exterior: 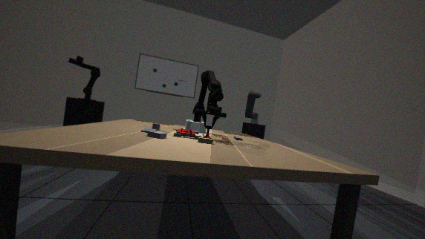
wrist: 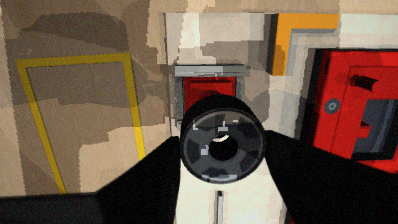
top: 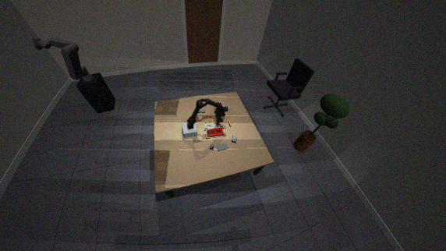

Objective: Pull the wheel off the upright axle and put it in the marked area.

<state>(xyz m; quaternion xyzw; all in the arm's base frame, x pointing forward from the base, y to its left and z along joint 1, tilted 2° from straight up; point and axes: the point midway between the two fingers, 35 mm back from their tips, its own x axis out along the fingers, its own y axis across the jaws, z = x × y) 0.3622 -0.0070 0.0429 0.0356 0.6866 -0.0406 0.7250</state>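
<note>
Wrist view: the gripper (wrist: 221,150) is closed on the wheel (wrist: 221,138), its two black fingers pressing the dark rim from the left and the right. The wheel faces the camera, a grey disc with a dark centre hole in which a small pale sliver shows. Just beyond the wheel lies a red block in a grey frame (wrist: 210,90), resting on a pale board (wrist: 300,85); whether the wheel is clear of its axle cannot be told. To the left, on the wooden table (wrist: 15,165), the yellow outline of the marked area (wrist: 80,115) stands apart from the wheel, which is not inside it. To the right are an orange corner piece (wrist: 300,30) and a red plate (wrist: 360,105) with a grey round fitting. Top view: the arm (top: 203,109) reaches from its pale base (top: 189,130) toward the red plate (top: 215,132), with small grey blocks (top: 222,146) nearer on the table (top: 203,167).
</note>
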